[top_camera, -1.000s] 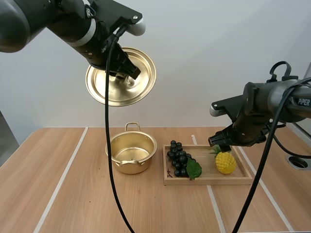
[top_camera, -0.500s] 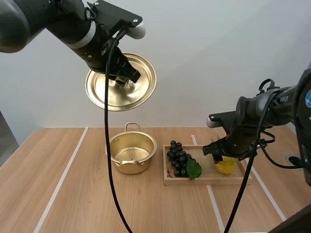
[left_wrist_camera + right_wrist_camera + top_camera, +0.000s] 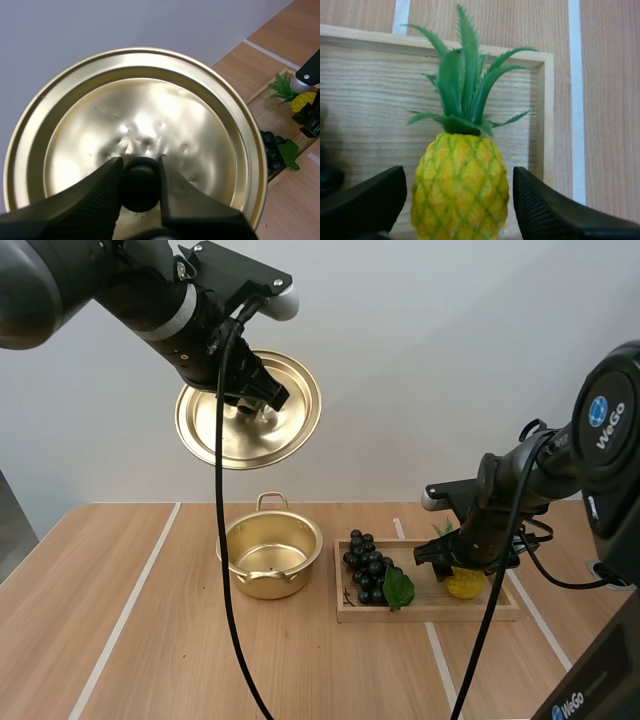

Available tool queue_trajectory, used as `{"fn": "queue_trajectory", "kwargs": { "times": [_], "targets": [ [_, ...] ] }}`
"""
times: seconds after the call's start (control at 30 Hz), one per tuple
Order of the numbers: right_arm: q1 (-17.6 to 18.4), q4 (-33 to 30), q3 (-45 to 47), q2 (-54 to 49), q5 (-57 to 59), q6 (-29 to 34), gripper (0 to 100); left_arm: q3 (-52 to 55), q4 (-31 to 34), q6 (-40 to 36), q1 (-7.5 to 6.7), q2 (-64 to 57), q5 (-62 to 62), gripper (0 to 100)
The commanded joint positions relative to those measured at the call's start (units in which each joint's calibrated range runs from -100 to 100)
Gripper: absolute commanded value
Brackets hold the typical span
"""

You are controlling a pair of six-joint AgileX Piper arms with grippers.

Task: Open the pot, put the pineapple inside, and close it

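Left gripper point(image 3: 257, 396): clenched on the black knob point(image 3: 141, 187) of the lid point(image 3: 290, 418), holding it high over the table point(image 3: 150, 640), tilted, top side facing the camera
Left wrist view adds: the fingers point(image 3: 107, 185) pinch the knob from both sides; the lid's gold outer face point(image 3: 150, 115) is dimpled and a little speckled; past its rim lie the tray's far end, the pineapple's crown and the other arm's gripper beside it
Right gripper point(image 3: 452, 562): released, low in the wooden tray point(image 3: 430, 609), its fingers spread to either side of the pineapple point(image 3: 466, 583)
Right wrist view adds: a thin gap shows between each finger point(image 3: 370, 197) and the yellow body point(image 3: 461, 185); the green crown points at the tray's rim point(image 3: 547, 100); the high view hides all this behind the arm
Pineapple place: in the tray's right half, lying on the tray floor, not lifted
Pot point(image 3: 265, 585): open and empty, near the table's far edge at its middle, just left of the tray but not touching it
Grapes point(image 3: 367, 565): at the tray's left end, with a green leaf by the front rim, between pot and pineapple
Room: bare wood along the table's front edge and whole left side; the pot's mouth is unobstructed, the lid well above it
Writing: "WeGo" logo point(image 3: 606, 421) on the right arm's near housing, and again lower down
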Motion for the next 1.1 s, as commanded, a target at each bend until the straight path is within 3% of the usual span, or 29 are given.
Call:
{"fn": "queue_trajectory", "kwargs": {
  "times": [0.0, 0.33, 0.37, 0.43, 0.53, 0.6, 0.83, 1.07],
  "targets": [
    [-0.2, -1.2, 0.1, 1.2, -1.8, 0.0, 100, 0.2, -1.0, -0.2, -0.02, -0.6, -0.3, 0],
    [-0.2, -2.1, 0.1, 2.3, -2.6, 0.0, 100, 0.2, -1.0, 0.1, -0.02, -0.6, -0.5, 0],
    [-0.2, -2.2, 0.1, 2.3, -3.0, 0.0, 96, 0.2, -1.0, 0.1, -0.02, -0.6, -0.9, 0],
    [-0.2, -2.2, 0.1, 2.3, -3.7, 0.0, 75, 0.2, -1.0, 0.1, -0.02, -0.6, -1.5, 0],
    [-0.2, -2.4, 0.1, 2.3, -5.0, 0.0, 27, 0.2, -1.0, 0.1, -0.02, -0.6, -2.8, 0],
    [-0.2, -2.4, 0.1, 2.3, -5.6, 0.0, 0, 0.2, -1.0, 0.1, -0.02, -0.6, -5.8, 0],
    [-0.2, -2.8, 0.1, 2.3, -8.2, -0.1, 0, -1.8, -1.0, 0.1, -0.02, -1.7, -19.1, 0],
    [-0.2, -3.6, 0.1, 2.3, -9.3, -0.3, 0, -18.6, -1.0, -1.1, -0.02, -3.4, -26.9, 0]
  ]
}}
